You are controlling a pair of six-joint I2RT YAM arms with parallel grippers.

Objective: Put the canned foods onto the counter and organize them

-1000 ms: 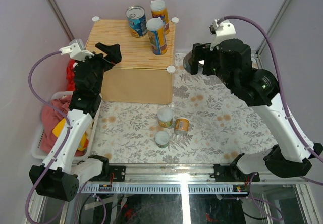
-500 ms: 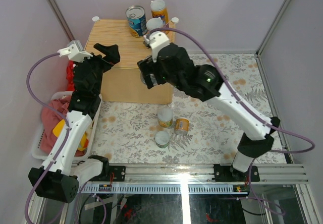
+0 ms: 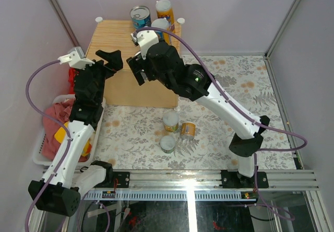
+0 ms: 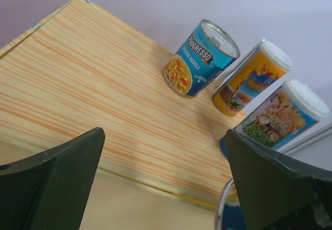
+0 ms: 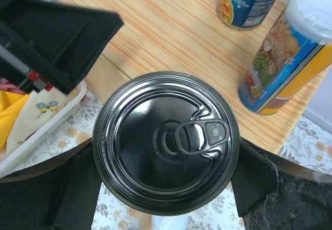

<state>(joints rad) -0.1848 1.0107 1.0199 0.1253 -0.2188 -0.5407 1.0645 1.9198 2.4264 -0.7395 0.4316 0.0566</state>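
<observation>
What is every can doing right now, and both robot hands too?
Blue can: upright on the counter.
Orange tall can: upright on the counter.
Pea-picture tall can: upright on the counter.
Held can: gripped, lid shut.
Three table cans: not yet on the counter.
Right gripper: shut on held can.
Left gripper: open, empty.

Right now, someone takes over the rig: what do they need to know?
Left gripper: open, empty, by the counter's front-left edge.
Right gripper: shut on a can, held above the counter's front edge, not yet set down.
On the counter: blue can and two tall cans, toward the back.
On the table: three small cans, close together.
Done: three cans up.
Left: set down the held one, then probably the three from the table.
</observation>
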